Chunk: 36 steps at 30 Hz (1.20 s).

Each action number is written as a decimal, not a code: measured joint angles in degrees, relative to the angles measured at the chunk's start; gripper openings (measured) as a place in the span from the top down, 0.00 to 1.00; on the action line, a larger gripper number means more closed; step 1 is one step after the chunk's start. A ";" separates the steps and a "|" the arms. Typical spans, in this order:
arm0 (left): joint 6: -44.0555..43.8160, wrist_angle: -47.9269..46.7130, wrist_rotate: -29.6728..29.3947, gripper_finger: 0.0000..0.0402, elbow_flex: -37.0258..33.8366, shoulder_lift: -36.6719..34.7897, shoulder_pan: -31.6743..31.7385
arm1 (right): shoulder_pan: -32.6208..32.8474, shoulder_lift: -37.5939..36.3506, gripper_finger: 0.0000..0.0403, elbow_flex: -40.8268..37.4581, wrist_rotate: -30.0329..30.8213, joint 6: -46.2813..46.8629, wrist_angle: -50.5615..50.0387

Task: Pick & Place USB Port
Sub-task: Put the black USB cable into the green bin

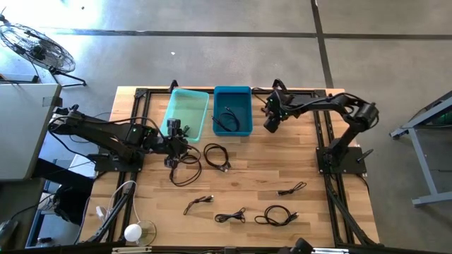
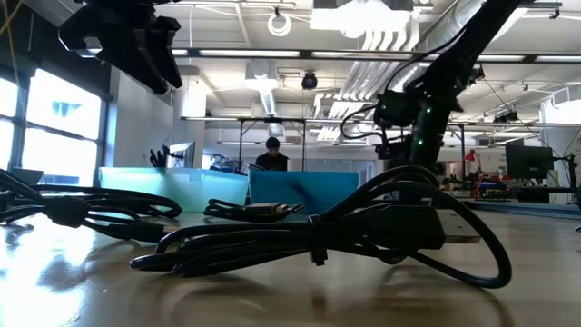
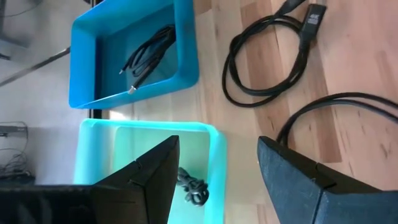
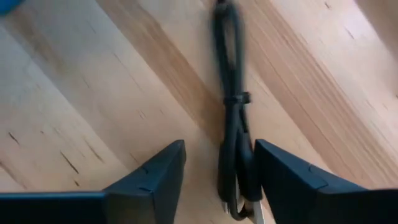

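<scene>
My left gripper [image 1: 176,134] hangs open beside the light teal bin [image 1: 187,113]; its wrist view shows a small cable [image 3: 193,186] lying in that bin [image 3: 211,140]. My right gripper [image 1: 272,125] is open just right of the blue bin [image 1: 233,109], which holds a black cable [image 3: 146,56]. In the right wrist view a bundled black USB cable [image 4: 233,137] runs between the open fingers [image 4: 217,180] over the wooden table, close to one finger [image 4: 280,174]. The high view hides only part of this cable under the gripper. My right gripper stands open around the bundled cable's plug end [image 4: 239,199]. The cable runs along the fingers, close to one of them. I cannot tell whether a finger touches it.
Several more black cables lie on the table: a loop [image 1: 183,169] under the left gripper, one [image 1: 217,155] beside it, and others [image 1: 277,215] toward the near edge. A white lamp-like object [image 1: 134,231] sits at the near left corner. A person [image 2: 272,154] shows far behind.
</scene>
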 joint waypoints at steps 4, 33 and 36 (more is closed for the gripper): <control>-1.20 0.91 0.10 0.47 0.00 0.00 0.01 | 1.70 -0.41 0.77 1.85 2.23 -0.16 -3.07; 29.86 44.72 6.86 0.47 -11.19 0.02 0.02 | 39.56 -24.39 0.90 6.18 14.60 14.99 -14.99; 33.07 47.28 7.65 0.47 -11.28 0.02 0.02 | 45.22 -25.99 0.90 6.18 12.66 10.79 -5.59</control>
